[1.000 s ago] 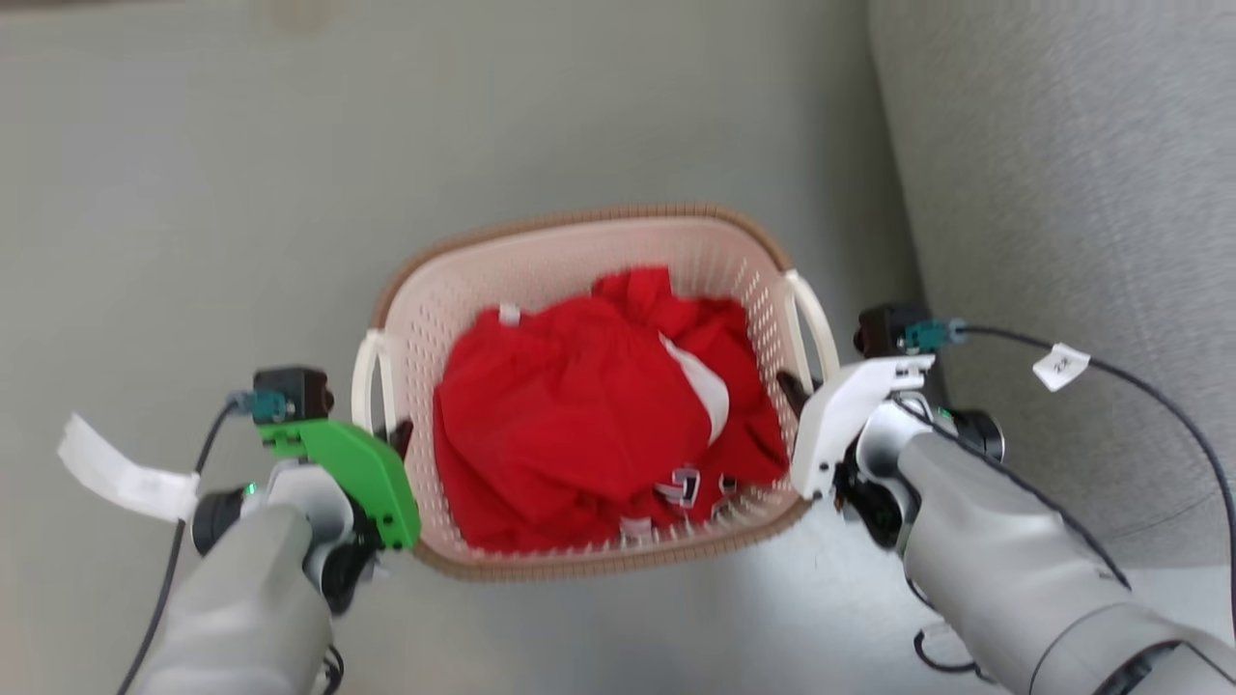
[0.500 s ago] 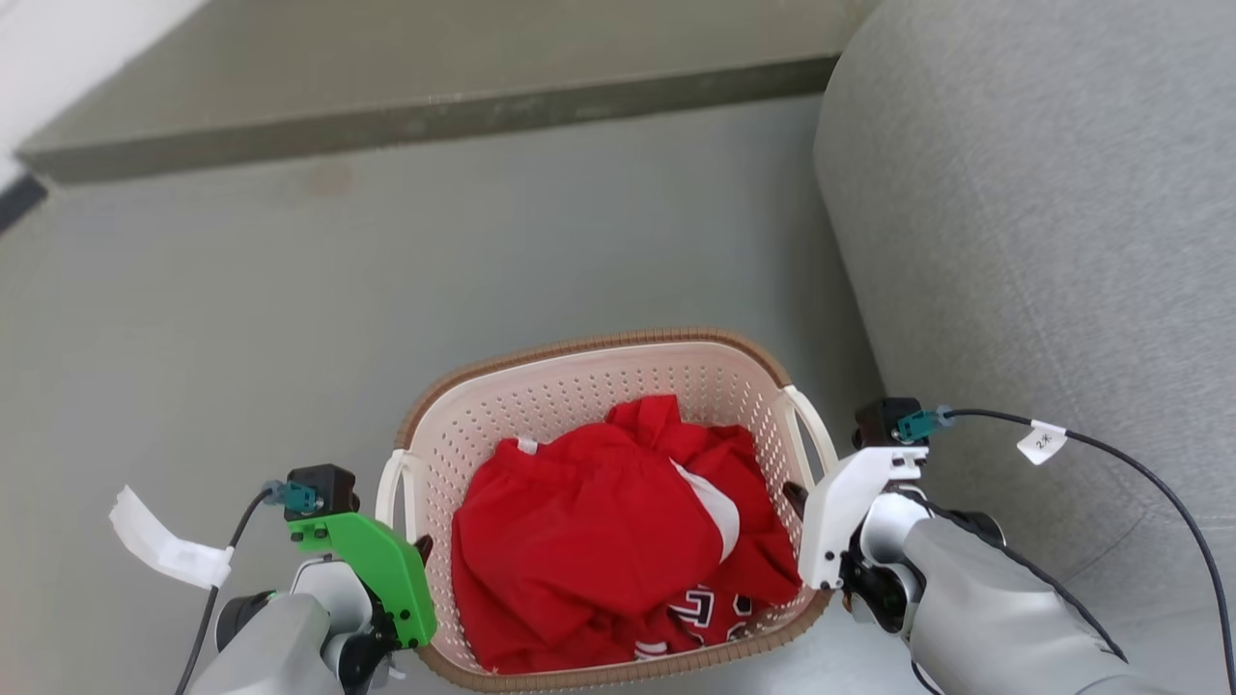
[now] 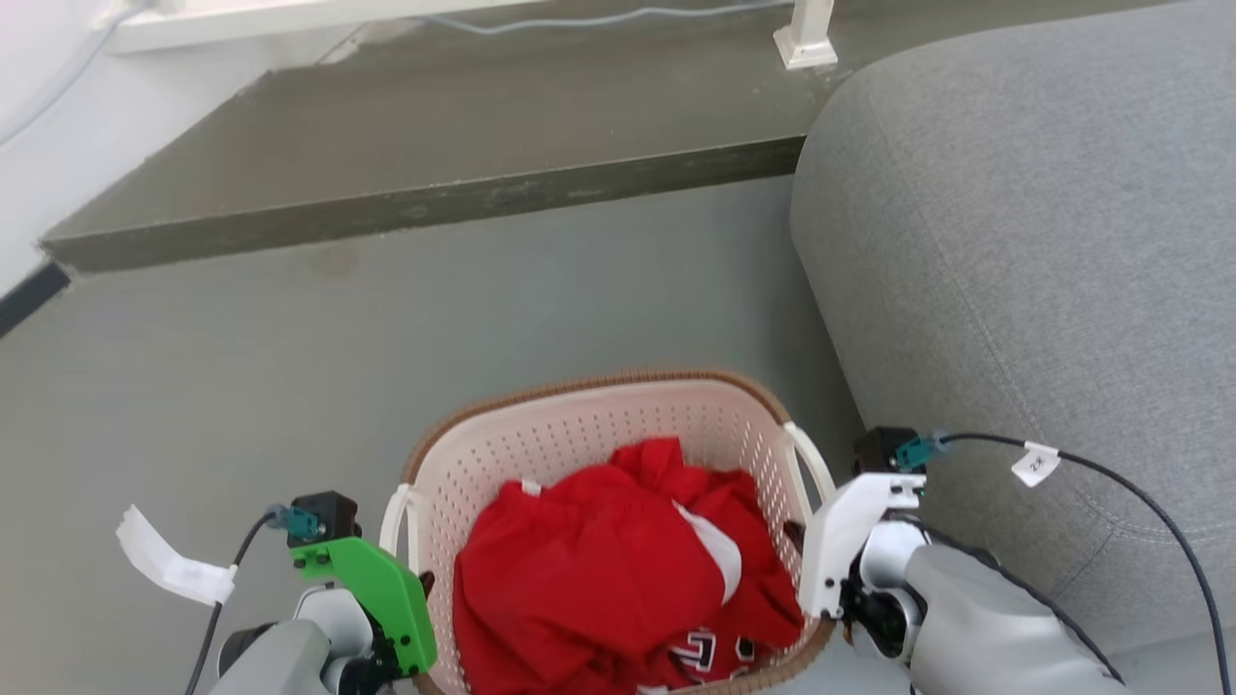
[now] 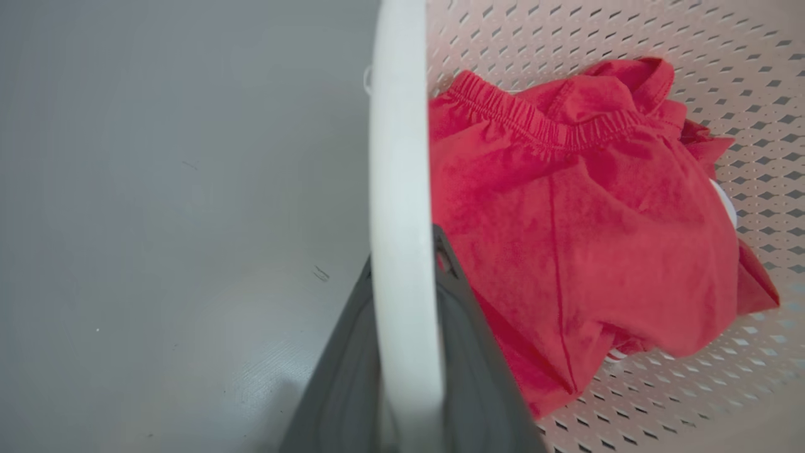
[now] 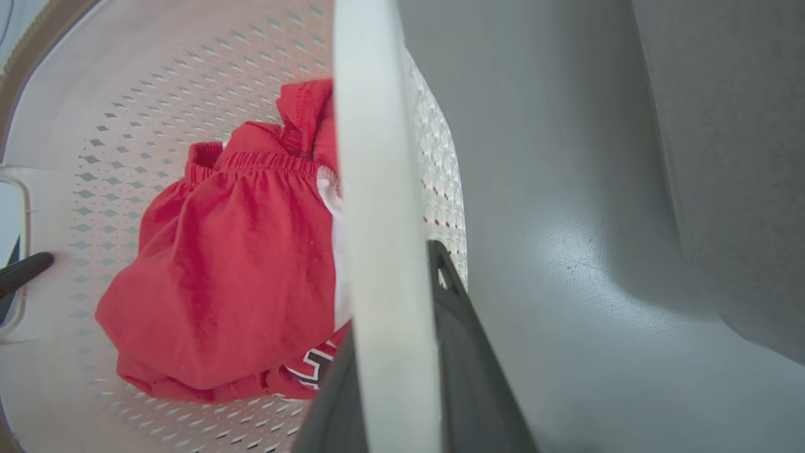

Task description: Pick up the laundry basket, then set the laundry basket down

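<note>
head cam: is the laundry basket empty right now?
No, red clothing lies bunched inside the laundry basket, covering most of its bottom.

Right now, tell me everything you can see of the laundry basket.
The laundry basket is cream plastic, rounded rectangular, its walls punched with small holes, topped by a brown woven-look rim. White loop handles flank it: the left pincer clamps the left handle, the right pincer the right handle. It is upright beside a grey sofa, with red clothes inside.
</note>
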{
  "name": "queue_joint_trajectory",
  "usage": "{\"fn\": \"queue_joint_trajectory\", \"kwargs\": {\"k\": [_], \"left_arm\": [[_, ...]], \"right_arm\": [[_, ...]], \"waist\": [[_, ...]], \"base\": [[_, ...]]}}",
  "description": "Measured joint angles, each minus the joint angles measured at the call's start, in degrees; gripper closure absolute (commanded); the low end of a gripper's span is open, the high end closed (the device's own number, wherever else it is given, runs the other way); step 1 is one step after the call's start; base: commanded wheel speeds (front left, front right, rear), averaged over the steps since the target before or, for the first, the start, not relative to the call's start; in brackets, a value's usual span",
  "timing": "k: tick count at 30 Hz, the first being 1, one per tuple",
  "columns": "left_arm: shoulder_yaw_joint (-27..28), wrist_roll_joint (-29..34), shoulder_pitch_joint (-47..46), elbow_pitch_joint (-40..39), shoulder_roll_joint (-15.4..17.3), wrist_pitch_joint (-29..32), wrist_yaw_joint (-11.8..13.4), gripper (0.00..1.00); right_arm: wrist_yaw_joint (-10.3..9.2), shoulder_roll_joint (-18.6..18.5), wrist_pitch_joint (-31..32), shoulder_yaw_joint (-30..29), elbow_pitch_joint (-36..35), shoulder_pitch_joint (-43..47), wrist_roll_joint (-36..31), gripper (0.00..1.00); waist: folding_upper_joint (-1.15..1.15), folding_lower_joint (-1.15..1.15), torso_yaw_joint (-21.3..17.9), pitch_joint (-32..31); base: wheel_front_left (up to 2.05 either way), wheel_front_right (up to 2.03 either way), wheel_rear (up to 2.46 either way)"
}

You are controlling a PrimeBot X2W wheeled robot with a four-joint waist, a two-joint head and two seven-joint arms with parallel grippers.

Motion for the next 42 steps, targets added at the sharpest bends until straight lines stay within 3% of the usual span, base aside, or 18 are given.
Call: {"fn": "queue_joint_trajectory", "kwargs": {"k": [42], "left_arm": [[-0.3, -0.5, 0.8, -0.4, 0.3, 1.7, 0.0, 1.0]], "right_arm": [[-1.98, -0.3, 1.9, 2.9, -1.2, 0.7, 2.0, 1.0]], "waist": [[0.0, 0.0, -0.3, -0.8]], "base": [[0.0, 0.0, 0.0]]}}
